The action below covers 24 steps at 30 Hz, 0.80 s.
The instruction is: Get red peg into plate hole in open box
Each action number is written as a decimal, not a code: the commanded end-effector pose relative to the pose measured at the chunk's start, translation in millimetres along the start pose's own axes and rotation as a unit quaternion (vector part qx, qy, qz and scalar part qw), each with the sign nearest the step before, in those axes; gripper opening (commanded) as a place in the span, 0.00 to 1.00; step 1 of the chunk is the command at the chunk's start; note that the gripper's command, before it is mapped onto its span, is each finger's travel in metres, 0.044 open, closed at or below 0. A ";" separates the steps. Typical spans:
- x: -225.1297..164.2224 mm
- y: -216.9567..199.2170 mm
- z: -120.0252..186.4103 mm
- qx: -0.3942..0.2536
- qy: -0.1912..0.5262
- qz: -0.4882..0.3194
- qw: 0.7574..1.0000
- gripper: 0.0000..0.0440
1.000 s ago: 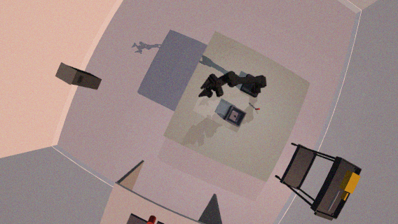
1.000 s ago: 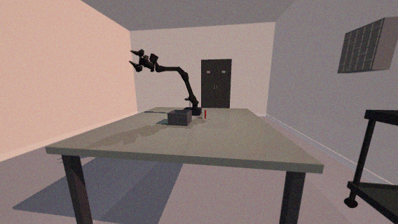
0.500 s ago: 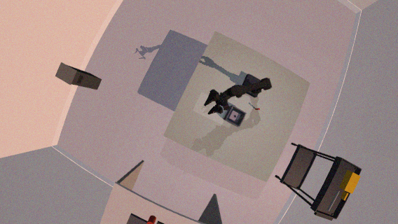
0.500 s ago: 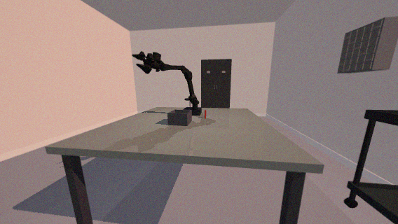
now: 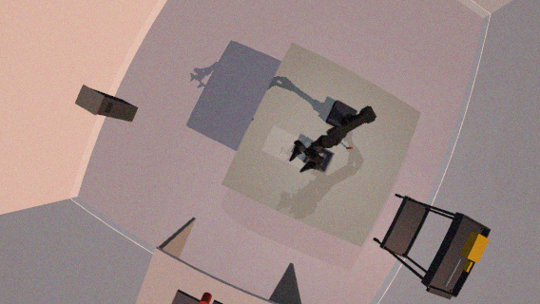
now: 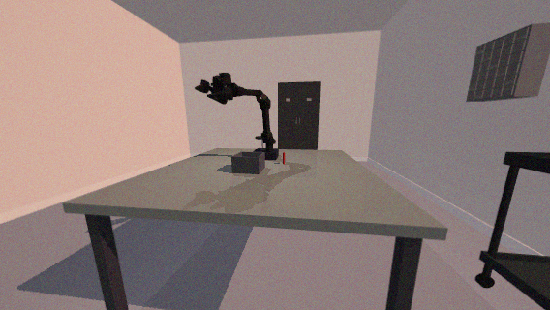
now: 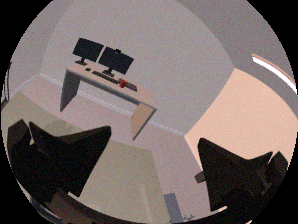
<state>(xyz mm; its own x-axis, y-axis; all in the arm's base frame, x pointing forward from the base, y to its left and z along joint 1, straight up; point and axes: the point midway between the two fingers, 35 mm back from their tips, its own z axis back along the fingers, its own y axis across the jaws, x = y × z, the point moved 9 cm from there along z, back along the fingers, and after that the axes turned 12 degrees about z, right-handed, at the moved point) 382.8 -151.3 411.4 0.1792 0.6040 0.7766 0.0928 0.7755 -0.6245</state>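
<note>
So the black six-joint arm (image 5: 338, 134) (image 6: 265, 118) is standing up pretty tall from its base at the far end of the pale greenish-grey rectangular table (image 5: 380, 190) (image 6: 339, 208). In the exterior view the lower part goes nearly straight up, then it bends at the elbow and the forearm reaches out to the left of the picture, close to level. The black two-fingered gripper (image 5: 301, 159) (image 6: 209, 92) (image 7: 155, 137) hangs high above the tabletop, fingers spread wide apart with nothing between them. It's aimed outward more than down, cause the wrist view looks across the room at a desk (image 7: 107, 85) with two dark monitors (image 7: 88, 50) (image 7: 116, 61).

The slim red peg (image 5: 349, 147) (image 6: 284, 158) is on the table, well below the gripper and well apart from it, over toward the base. From above, the arm and gripper partly cover the dark grey open-topped square box (image 5: 326, 162) (image 6: 248, 163), and the peg is outside it, off to the side.

As for which way it points: the peg is upright on the tabletop, long axis vertical, one end up. Can't make out the hole in the plate from here.

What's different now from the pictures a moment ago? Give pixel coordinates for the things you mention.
Seen from above, the arm (image 5: 335, 135) (image 6: 265, 118) has swung its open claw (image 5: 296, 166) (image 6: 205, 94) (image 7: 155, 137) toward the desk side of the room, so it now hides part of the open box (image 5: 328, 163) (image 6: 248, 164). Nothing was taken hold of or let go. The box stayed put, and the red peg (image 5: 349, 147) (image 6: 284, 158) still stands upright on the table (image 5: 380, 190) (image 6: 315, 208).
</note>
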 end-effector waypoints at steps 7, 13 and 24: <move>20.6 72.2 19.1 0.091 0.063 -0.139 0.984 1.00; 30.2 111.4 38.9 0.135 0.112 -0.210 0.962 1.00; 36.3 177.4 87.8 0.194 0.229 -0.318 0.900 1.00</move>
<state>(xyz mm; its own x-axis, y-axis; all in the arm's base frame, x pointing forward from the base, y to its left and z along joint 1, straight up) 334.4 6.0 350.2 0.5275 0.0188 0.8494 -0.0411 0.9991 0.0034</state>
